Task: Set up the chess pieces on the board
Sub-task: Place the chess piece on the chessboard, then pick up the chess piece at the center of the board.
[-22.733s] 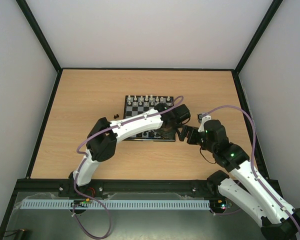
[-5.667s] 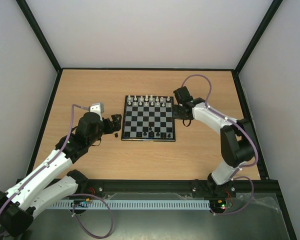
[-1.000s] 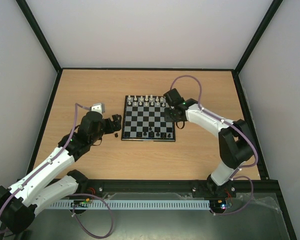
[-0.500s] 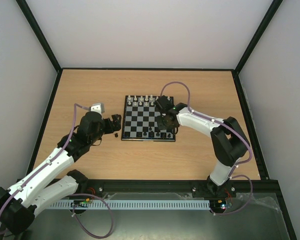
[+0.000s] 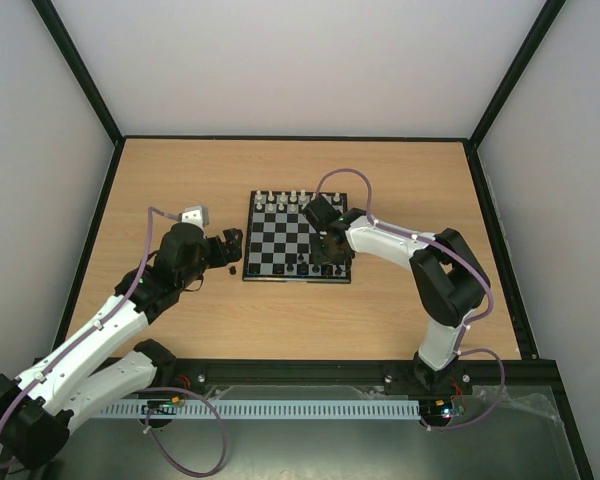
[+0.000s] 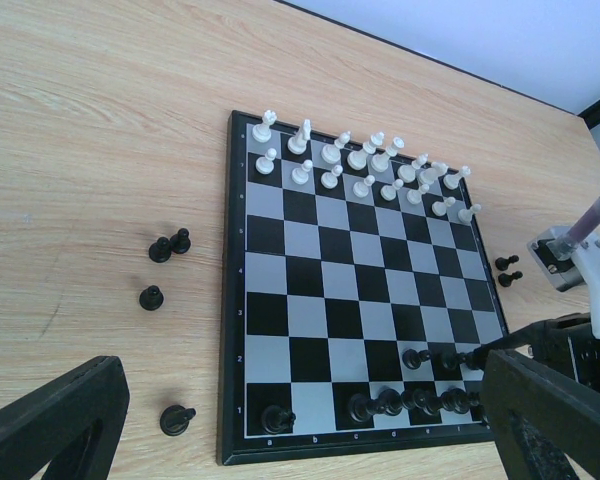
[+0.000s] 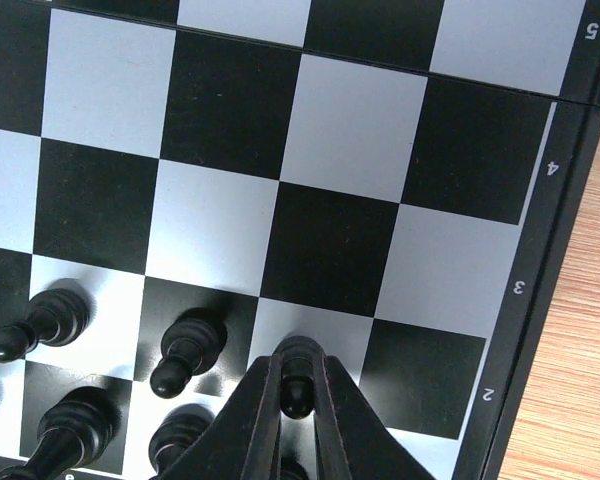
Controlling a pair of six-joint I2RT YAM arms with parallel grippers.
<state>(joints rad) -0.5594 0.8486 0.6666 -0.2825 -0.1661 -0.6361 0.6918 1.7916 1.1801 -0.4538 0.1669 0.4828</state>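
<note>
The board (image 5: pixel 280 241) lies mid-table, white pieces (image 5: pixel 296 201) along its far rows. Black chess pieces (image 6: pixel 420 401) line the near row, with three pawns (image 6: pixel 416 357) in the second row. My right gripper (image 7: pixel 297 372) is shut on a black pawn (image 7: pixel 298 350), which stands on a pale square of the second row beside another pawn (image 7: pixel 187 354); in the top view this gripper (image 5: pixel 332 250) is over the board's near right corner. My left gripper (image 5: pixel 228 246) hangs open left of the board, nothing between its fingers (image 6: pixel 55 420). Loose black pieces (image 6: pixel 168 245) lie on the table below it.
More loose black pieces lie left of the board, all (image 6: pixel 151 297) upright. Two others (image 6: pixel 507 270) lie off the board's right edge. The right arm (image 5: pixel 400 243) stretches across the table right of the board.
My right gripper has moved left from the board's right edge to over its near right squares, carrying the pawn down onto the second row. The left arm has risen and moved left off the board, and its gripper has opened.
</note>
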